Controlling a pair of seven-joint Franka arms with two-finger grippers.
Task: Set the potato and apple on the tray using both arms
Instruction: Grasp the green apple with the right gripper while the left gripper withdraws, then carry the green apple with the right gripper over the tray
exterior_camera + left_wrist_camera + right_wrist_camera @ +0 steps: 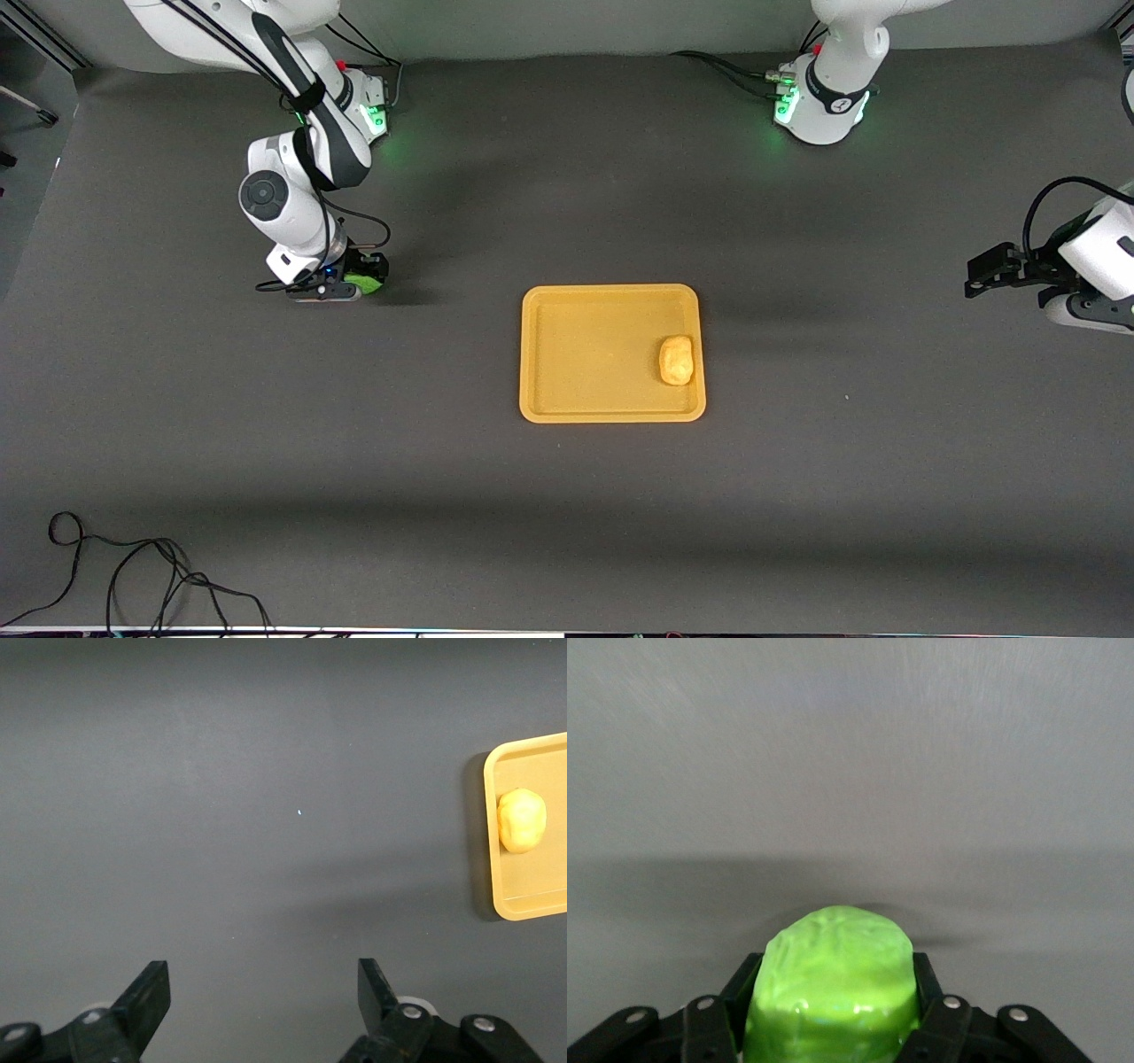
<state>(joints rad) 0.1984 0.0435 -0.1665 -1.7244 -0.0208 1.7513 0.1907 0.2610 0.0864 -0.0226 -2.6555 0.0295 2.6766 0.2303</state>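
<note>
The yellow-orange tray [567, 354] lies at the table's middle. The potato [676, 360] lies on it near the rim toward the left arm's end; it also shows in the left wrist view [521, 819] on the tray [532, 895]. My right gripper [365, 278] is low at the mat toward the right arm's end, shut on the green apple [363, 282], which fills the gap between the fingers in the right wrist view [831, 988]. My left gripper [985, 276] is open and empty over the bare mat at the left arm's end, its fingers [149, 992] wide apart.
The dark grey mat [797, 496] covers the table. A loose black cable [133, 567] lies at the corner nearest the camera at the right arm's end. The arms' green-lit bases [819, 102] stand along the edge farthest from the camera.
</note>
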